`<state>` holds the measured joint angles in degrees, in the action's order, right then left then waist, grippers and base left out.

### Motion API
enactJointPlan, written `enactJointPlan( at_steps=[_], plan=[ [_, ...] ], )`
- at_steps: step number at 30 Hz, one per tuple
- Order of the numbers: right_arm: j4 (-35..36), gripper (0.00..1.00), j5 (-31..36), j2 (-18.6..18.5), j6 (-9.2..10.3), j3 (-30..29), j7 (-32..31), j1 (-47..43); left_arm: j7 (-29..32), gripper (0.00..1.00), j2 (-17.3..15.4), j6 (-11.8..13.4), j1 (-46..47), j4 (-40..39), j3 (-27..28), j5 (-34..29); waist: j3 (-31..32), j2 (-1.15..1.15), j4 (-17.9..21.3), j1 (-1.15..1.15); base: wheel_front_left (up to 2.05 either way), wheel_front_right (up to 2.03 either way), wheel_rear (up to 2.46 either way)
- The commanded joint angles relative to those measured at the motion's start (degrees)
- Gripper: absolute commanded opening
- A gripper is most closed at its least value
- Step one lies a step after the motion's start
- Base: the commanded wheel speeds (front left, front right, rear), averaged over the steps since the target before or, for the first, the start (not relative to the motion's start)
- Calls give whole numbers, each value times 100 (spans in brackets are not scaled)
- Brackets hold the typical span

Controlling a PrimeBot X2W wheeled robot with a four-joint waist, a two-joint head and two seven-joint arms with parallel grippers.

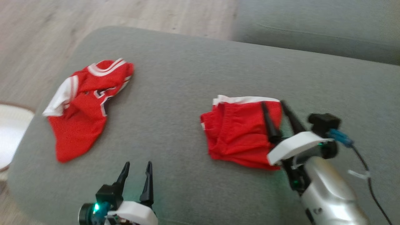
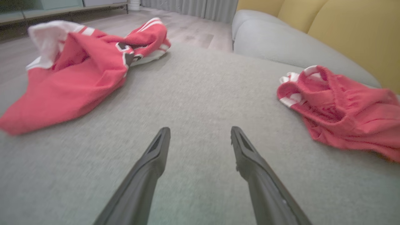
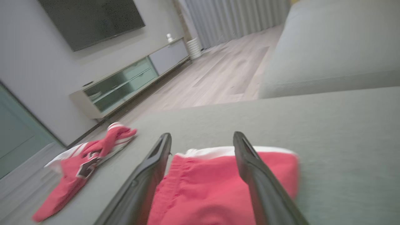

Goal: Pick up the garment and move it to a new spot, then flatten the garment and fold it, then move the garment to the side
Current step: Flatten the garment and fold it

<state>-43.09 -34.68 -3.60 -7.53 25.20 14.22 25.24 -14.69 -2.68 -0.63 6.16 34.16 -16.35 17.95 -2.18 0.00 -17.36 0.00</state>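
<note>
Two red garments lie on one grey cushion (image 1: 187, 78). Right gripper (image 1: 273, 102): fingers spread wide, gripping nothing, with the folded red shorts (image 1: 240, 131) directly beneath and between them; contact cannot be confirmed. Left gripper (image 1: 137, 163): likewise wide, holding nothing, over bare cushion, with the crumpled red jersey (image 1: 84, 106) ahead to its left.

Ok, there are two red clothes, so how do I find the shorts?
Look at the big grey cushion in front of the robot. The shorts lie on its right half, in a small folded pile beneath the open fingers of the right gripper. Unlike the jersey far to the left, they have no dark markings, just a white band along the far edge.
</note>
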Motion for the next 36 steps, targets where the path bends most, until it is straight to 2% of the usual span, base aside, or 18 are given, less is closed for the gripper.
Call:
enactJointPlan(
  at_steps=[1,3,5,12,23,31,36],
  plan=[
    [318,100,393,44,4,-319,75,-87,-30,100,-20,47,180,-307,230,-135,32,0,325,0,0,0,0],
    [623,100,1029,55,4,-983,76,-468,-30,100,-20,110,163,-519,310,-352,74,0,555,0,0,0,0],
    [819,100,1286,64,4,-1342,76,-721,-30,100,-20,138,114,-581,368,-481,141,0,687,0,0,0,0],
    [1143,100,1541,70,4,-1663,77,-1450,-30,100,-20,219,-210,-755,648,-748,315,0,1034,0,0,0,0],
    [1195,100,1377,71,4,-1522,77,-1983,-30,100,-20,268,-767,-1000,774,-868,433,0,1285,0,0,0,0],
    [1155,100,1264,72,4,-1399,77,-1856,-30,100,-20,269,-704,-1027,676,-869,408,0,1182,0,0,0,0],
    [956,100,970,72,4,-984,77,-1657,-30,100,-20,243,-685,-1004,584,-886,378,0,1028,0,0,0,0]
  ],
)
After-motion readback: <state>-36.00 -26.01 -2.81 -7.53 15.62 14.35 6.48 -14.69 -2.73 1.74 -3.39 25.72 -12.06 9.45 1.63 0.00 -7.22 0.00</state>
